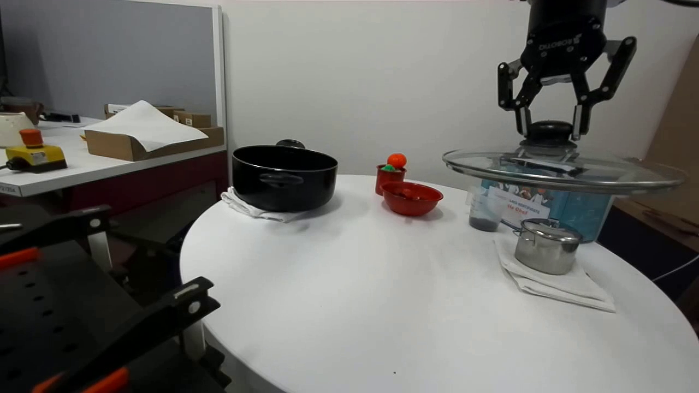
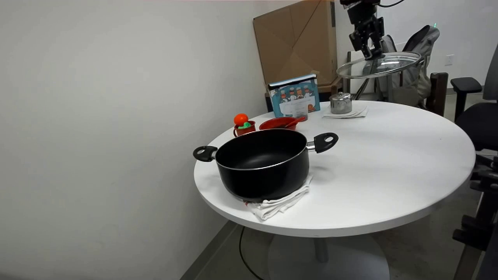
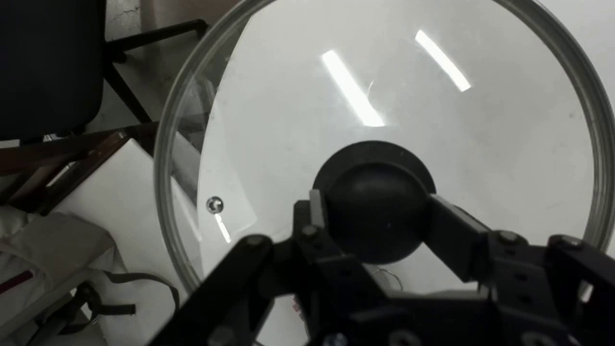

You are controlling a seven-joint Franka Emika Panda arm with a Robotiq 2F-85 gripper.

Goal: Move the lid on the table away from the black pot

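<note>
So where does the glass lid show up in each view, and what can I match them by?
In an exterior view, the glass lid is at the right, above the small steel pot.
In an exterior view, the glass lid is at the upper right, beyond the black pot.
In the wrist view, the glass lid fills most of the frame, cut off at the top.
Shared landmark: the pincer at its black knob, in all three.

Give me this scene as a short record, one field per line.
black pot: uncovered, on a folded white cloth
glass lid: held above the round white table, apart from that pot
claw: closed on the lid's black knob
small steel pot: lidded, on another folded cloth
red mug: orange ball at its mouth
red bowl: beside that mug
</note>
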